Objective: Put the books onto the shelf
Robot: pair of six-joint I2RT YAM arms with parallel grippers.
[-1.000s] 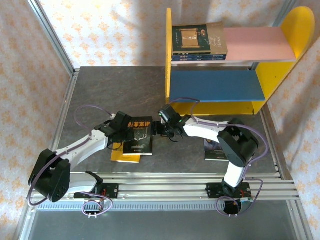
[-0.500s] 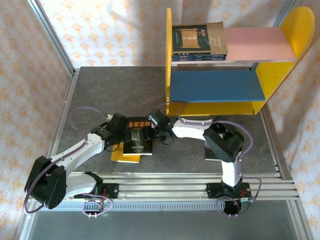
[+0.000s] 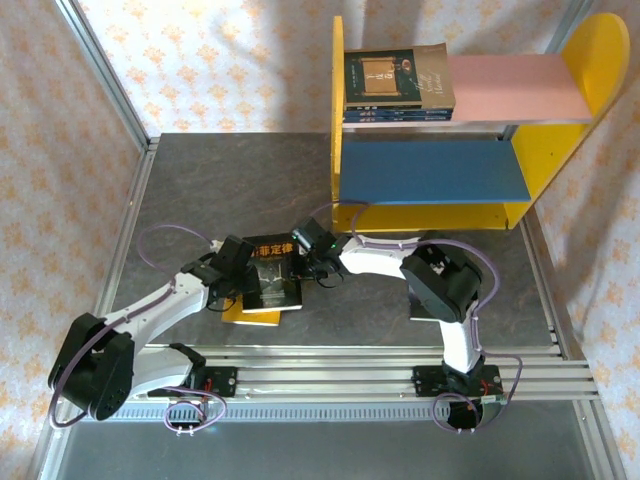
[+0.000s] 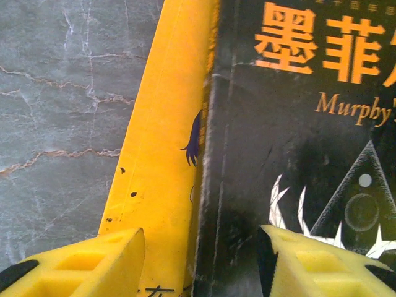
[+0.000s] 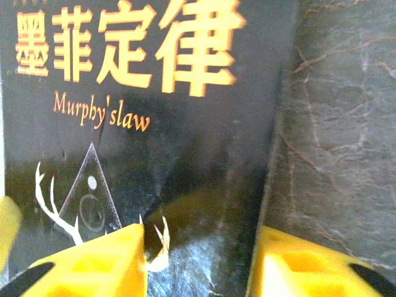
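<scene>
A black book with a yellow Chinese title (image 3: 272,275) lies flat on top of a yellow book (image 3: 243,313) at the table's front left. My left gripper (image 3: 243,268) stands open astride the black book's left edge (image 4: 297,154), one finger over the yellow book (image 4: 164,154). My right gripper (image 3: 300,262) is open astride the same book's right edge (image 5: 154,142), one finger over the cover, the other over the table. The shelf (image 3: 340,120) stands at the back right, with a stack of books (image 3: 398,85) on its pink board (image 3: 520,85).
The blue board (image 3: 430,170) of the shelf is bare. The grey marbled table (image 3: 230,180) stretches behind the two books. A metal frame post (image 3: 100,70) rises at the back left, and rails (image 3: 330,375) run along the near edge.
The right arm has reached left until its gripper sits over the black book's right edge, and its jaws have narrowed. The left gripper has shifted slightly left and nearer.
</scene>
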